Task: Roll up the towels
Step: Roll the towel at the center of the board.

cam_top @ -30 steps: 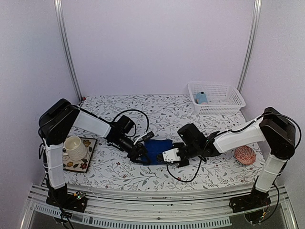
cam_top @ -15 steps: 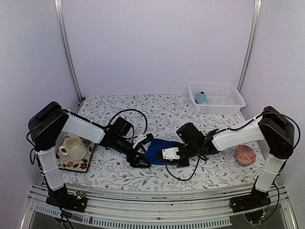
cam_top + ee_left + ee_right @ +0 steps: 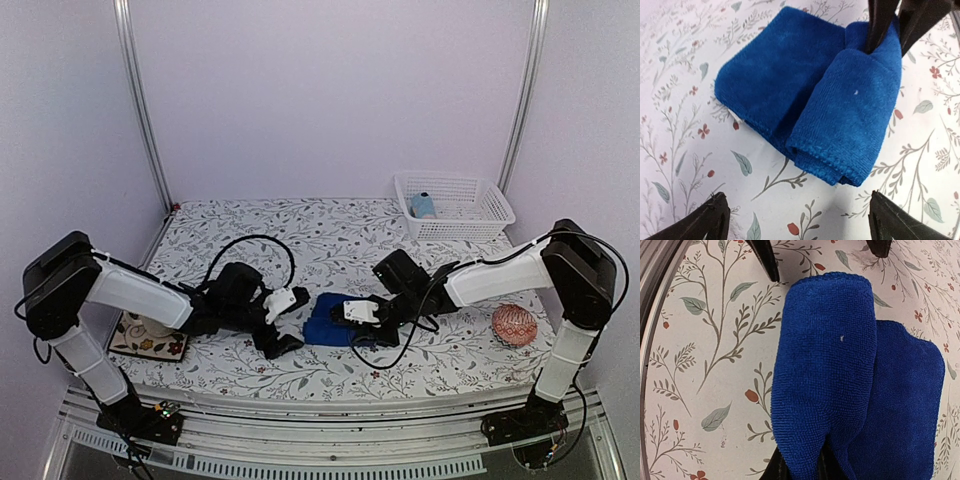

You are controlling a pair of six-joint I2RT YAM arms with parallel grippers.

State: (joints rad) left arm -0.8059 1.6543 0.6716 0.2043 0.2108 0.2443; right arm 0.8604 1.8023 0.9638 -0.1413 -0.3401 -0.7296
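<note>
The royal-blue towel (image 3: 323,320) lies on the flowered table, part rolled: a fat fold (image 3: 850,115) rests on its flat part (image 3: 775,70). My right gripper (image 3: 362,322) is shut on the far end of the fold (image 3: 825,365), its dark fingers (image 3: 782,470) gripping the cloth. My left gripper (image 3: 283,322) is open and empty, just left of the towel; its fingertips (image 3: 705,222) stand wide apart short of the fold's near end. The light-blue towel (image 3: 423,205) sits rolled in the white basket (image 3: 470,222).
A pink-red patterned ball (image 3: 514,325) lies at the right, near the right arm. A cup on a patterned coaster (image 3: 140,335) sits at the left, mostly behind the left arm. The near table edge runs just below both grippers.
My left gripper has opened wider and drawn back to the left; the left arm has swung lower. My right gripper stays shut on the fold.
</note>
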